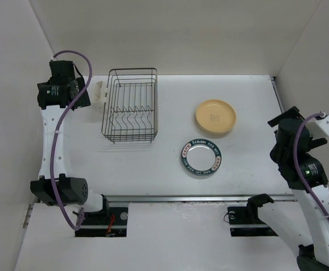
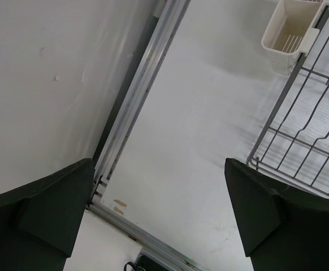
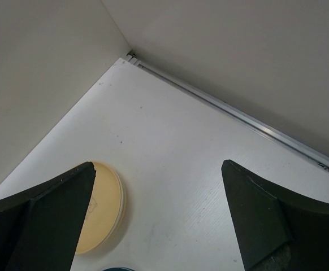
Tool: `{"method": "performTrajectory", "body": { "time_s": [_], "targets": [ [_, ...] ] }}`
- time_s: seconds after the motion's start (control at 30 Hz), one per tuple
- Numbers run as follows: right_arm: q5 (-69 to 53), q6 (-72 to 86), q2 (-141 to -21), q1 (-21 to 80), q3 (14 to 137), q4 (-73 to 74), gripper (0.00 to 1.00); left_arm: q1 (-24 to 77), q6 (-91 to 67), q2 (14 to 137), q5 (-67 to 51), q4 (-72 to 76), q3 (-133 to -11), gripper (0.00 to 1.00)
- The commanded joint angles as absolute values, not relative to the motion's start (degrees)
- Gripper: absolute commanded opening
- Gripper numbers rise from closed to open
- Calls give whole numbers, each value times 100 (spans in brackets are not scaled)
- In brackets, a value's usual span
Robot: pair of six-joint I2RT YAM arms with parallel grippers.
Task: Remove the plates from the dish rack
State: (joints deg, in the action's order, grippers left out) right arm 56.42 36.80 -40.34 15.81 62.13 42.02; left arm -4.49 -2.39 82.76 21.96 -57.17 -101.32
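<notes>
On your white table [image 1: 243, 93] the dark wire dish rack [image 1: 130, 107] stands just right of your released left hand [image 2: 159, 169]; the tan-yellow round plate [image 1: 215, 117] and blue-green-rimmed white plate [image 1: 202, 157] lie between it and your released right hand [image 3: 157, 166].

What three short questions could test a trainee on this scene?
1. True or false: the dish rack holds a plate.
2. Which lies nearer the robot: (a) the tan plate or (b) the patterned plate?
3. Fill in: the left gripper and the right gripper are both ____.

Key: 1 false; 2 b; 3 open.
</notes>
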Motion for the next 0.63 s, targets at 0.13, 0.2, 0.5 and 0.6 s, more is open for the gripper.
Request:
{"method": "performTrajectory", "body": {
  "time_s": [0.13,0.2,0.5,0.6],
  "targets": [
    [5792,3551,-3894,1556,6302,4078,99,-431,-263,8139,2215,-5625,-10134,100],
    [5792,3498,-3894,1556,6249,4025,99,-431,-264,8139,2215,-5678,-10134,100],
    [5730,3498,-3894,1556,6196,3973,99,-431,-264,8139,2109,-5678,-10028,100],
    [5660,3498,-3894,1556,6196,3973,99,-431,-264,8139,2057,-5678,-10028,100]
  ]
}}
